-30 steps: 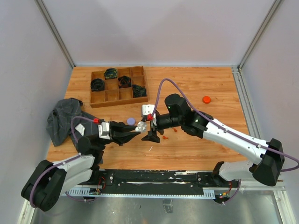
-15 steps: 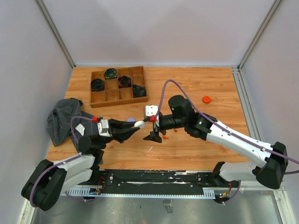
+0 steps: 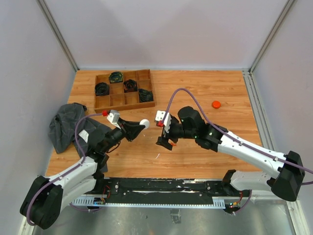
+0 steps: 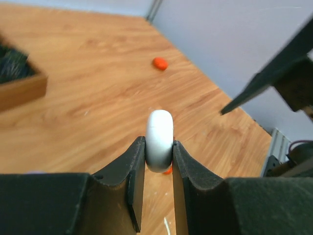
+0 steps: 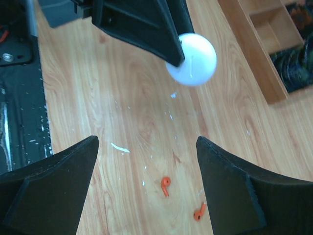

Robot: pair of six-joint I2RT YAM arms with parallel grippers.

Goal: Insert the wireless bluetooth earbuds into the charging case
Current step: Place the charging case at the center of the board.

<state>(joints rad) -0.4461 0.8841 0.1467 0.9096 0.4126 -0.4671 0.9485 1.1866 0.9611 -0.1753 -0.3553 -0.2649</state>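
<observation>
My left gripper (image 4: 159, 143) is shut on the edges of a white round charging case (image 4: 160, 138), held up off the table (image 3: 195, 88). The overhead view shows the case (image 3: 145, 123) at the tip of the left gripper (image 3: 139, 125). Two tiny orange earbuds (image 5: 166, 185) (image 5: 198, 213) lie loose on the wood. My right gripper (image 5: 146, 147) hangs open above them with nothing between its fingers, and the case (image 5: 191, 59) floats just beyond it. The right gripper (image 3: 164, 140) sits a short way to the right of the case. From overhead the earbuds are partly hidden under the right arm.
A wooden compartment tray (image 3: 124, 106) holding dark coiled items stands at the back left. A dark cloth (image 3: 66, 126) lies at the left edge. An orange puck (image 3: 216, 104) rests at the right. Small white flecks (image 5: 120, 147) dot the wood near the earbuds.
The left gripper has kept hold of the white case and swung it down and back. The right gripper has shifted slightly right and stayed open.
</observation>
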